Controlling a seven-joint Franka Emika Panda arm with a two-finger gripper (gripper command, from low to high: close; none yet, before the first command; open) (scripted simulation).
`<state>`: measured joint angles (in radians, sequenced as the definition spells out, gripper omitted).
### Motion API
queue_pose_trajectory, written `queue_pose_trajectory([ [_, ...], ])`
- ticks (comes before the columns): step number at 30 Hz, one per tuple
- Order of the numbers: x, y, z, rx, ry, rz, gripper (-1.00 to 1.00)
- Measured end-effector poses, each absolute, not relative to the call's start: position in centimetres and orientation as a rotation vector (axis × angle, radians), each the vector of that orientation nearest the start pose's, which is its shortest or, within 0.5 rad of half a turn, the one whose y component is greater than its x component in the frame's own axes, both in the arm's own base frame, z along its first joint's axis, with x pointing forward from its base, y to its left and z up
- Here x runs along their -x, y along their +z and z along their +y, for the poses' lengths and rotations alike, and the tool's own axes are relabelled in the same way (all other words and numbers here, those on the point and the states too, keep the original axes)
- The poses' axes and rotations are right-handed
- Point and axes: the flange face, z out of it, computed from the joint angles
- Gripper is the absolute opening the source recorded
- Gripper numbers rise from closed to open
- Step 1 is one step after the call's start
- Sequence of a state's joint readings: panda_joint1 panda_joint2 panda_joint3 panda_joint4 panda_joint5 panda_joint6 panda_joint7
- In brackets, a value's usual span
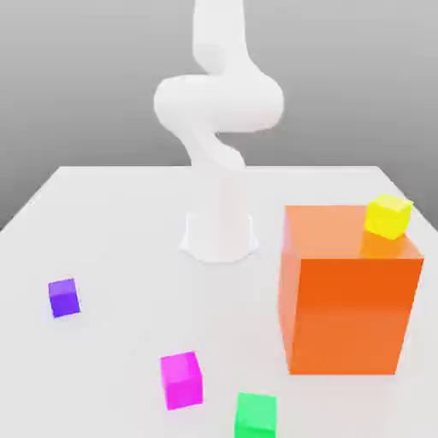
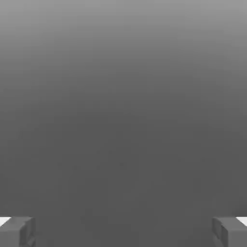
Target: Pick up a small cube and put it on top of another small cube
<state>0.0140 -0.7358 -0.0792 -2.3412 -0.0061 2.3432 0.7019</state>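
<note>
From the hand camera I see the two grey fingertips (image 2: 17,231) of the gripper (image 2: 123,232) set wide apart, one at each lower corner, both cut off by the frame edge. Nothing sits between them; behind them there is just a plain grey gradient, so I cannot tell from that view what the hand is aimed at.

In the exterior view the white robot arm (image 1: 218,111) rises from its round base on the white table (image 1: 111,222) at the far middle, curls through a thick bend and runs out of the top of the frame, so I cannot make out the hand itself there.

Working outward, the large orange block (image 1: 346,304) stands on the exterior view's right, just nearer than the base. A small yellow cube (image 1: 387,216) rests on its top, at the far right corner.

The small plain purple cube (image 1: 63,298) lies on the table at the exterior view's left, well apart from the block and the arm. A magenta-pink cube (image 1: 181,379) sits nearer, around the middle, and a green cube (image 1: 256,414) just to its right at the near edge, its lower part clipped by the frame.
</note>
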Motion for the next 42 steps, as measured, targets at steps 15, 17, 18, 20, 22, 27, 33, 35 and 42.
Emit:
queue_pose_trajectory([
  [15, -39.3, 39.6, -21.0, 2.852, -0.53, 0.841, 0.0],
  [17, -37.8, 36.2, -22.7, 2.89, -0.466, 0.816, 0.0],
  [18, -37.0, 34.5, -23.5, 2.908, -0.433, 0.803, 0.0],
  [20, -35.0, 31.3, -24.9, 2.942, -0.366, 0.777, 0.0],
  [22, -32.8, 28.4, -26.2, 2.974, -0.297, 0.75, 0.0],
  [27, -25.7, 22.1, -28.9, 3.04, -0.116, 0.699, 0.0],
  [33, -21.9, 18.6, -29.8, 3.09, -0.01, 0.63, 0.0],
  [35, -21.9, 17.9, -30.0, 3.096, -0.01, 0.626, 0.0],
  [42, -21.8, 14.7, -30.0, 3.096, -0.007, 0.623, 0.0],
])
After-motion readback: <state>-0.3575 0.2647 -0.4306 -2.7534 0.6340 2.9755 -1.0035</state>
